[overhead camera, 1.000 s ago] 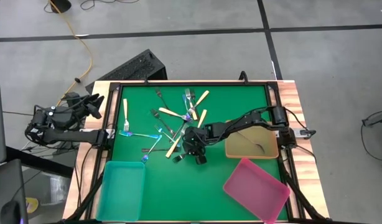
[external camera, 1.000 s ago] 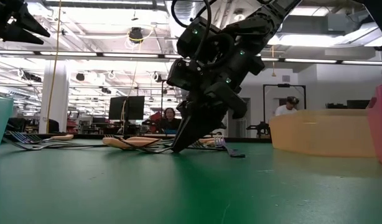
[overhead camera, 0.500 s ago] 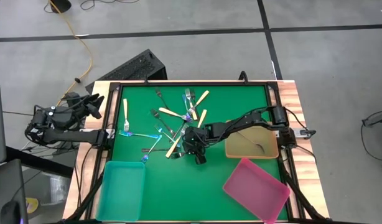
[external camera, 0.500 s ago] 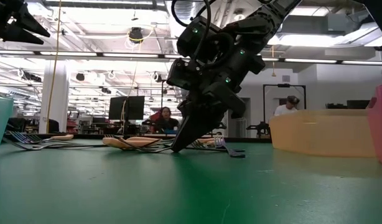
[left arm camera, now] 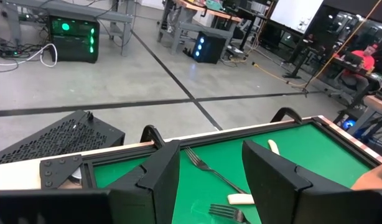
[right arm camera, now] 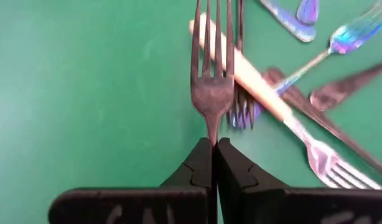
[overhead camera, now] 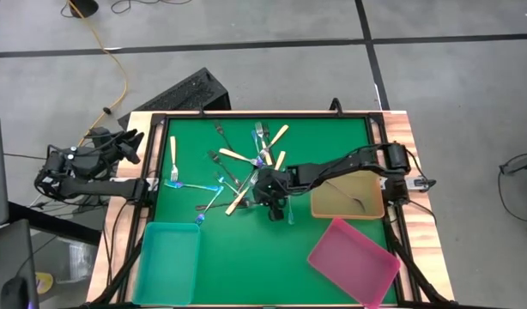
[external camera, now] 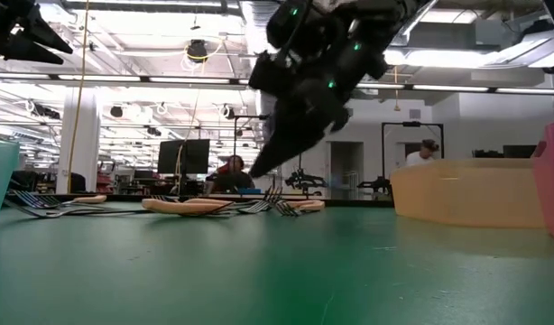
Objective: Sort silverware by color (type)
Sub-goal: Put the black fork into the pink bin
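The right gripper (overhead camera: 276, 199) hangs over the middle of the green mat (overhead camera: 332, 146), just at the 5 o'clock edge of the heap of forks (overhead camera: 246, 163), its fingers pinched together on a dark fork (overhead camera: 290, 211) that points off toward 9 o'clock. The left gripper (overhead camera: 130, 142) waits off the table's 9 o'clock side, fingers spread with nothing between them. A teal tray (overhead camera: 169, 262) sits at 7 o'clock, a pink tray (overhead camera: 354, 262) at 5 o'clock, and a tan tray (overhead camera: 345, 199) at 3 o'clock with one dark fork lying in it. From table height, the right gripper (external camera: 259, 167) is lifted clear of the mat (external camera: 277, 271), and the heap (external camera: 223, 206) lies flat behind it. From the left wrist, its two fingers (left arm camera: 157, 180) stand well apart, framing a dark fork (left arm camera: 206, 168) on the mat. From the right wrist, the closed fingertips (right arm camera: 200, 163) clamp the handle of the dark fork (right arm camera: 213, 81), tines toward 12 o'clock, above a cream-handled fork (right arm camera: 253, 81) and an iridescent fork (right arm camera: 340, 43).
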Motion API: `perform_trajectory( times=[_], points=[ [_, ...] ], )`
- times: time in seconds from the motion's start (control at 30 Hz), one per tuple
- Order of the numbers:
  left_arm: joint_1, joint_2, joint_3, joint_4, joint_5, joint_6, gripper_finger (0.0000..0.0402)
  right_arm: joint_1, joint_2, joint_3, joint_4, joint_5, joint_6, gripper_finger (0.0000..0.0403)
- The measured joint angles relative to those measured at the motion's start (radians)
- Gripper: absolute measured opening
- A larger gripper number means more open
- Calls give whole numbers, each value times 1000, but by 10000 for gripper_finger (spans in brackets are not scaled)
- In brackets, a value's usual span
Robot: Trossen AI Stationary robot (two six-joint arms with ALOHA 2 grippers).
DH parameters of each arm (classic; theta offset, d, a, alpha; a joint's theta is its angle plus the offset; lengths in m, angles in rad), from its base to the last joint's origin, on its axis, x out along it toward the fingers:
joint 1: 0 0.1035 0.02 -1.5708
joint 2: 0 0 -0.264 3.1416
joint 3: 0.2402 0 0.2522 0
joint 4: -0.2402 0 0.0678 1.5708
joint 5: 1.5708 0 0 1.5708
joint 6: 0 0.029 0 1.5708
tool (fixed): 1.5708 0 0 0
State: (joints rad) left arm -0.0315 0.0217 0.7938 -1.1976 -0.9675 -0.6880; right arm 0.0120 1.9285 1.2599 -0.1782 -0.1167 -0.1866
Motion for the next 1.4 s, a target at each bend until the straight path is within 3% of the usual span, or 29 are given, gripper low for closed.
perform_trajectory(
  times=[0.2, 0.47, 0.7, 1.1, 1.4],
  points=[
    [0, 0, 0, 0, -1, 0, 158, 10, -93, -1, -3, 96, 65, 27],
    [0, 0, 0, 0, 0, 0, 158, 42, -201, 0, -48, 242, 288, 27],
    [0, 0, 0, 0, 0, 0, 158, 129, -276, 0, -199, 408, 522, 27],
    [0, 0, 0, 0, 0, 0, 158, 409, -314, 1, -552, 529, 1028, 27],
    [0, 0, 0, 0, 0, 0, 158, 678, -314, 1, -746, 620, 1518, 27]
  ],
)
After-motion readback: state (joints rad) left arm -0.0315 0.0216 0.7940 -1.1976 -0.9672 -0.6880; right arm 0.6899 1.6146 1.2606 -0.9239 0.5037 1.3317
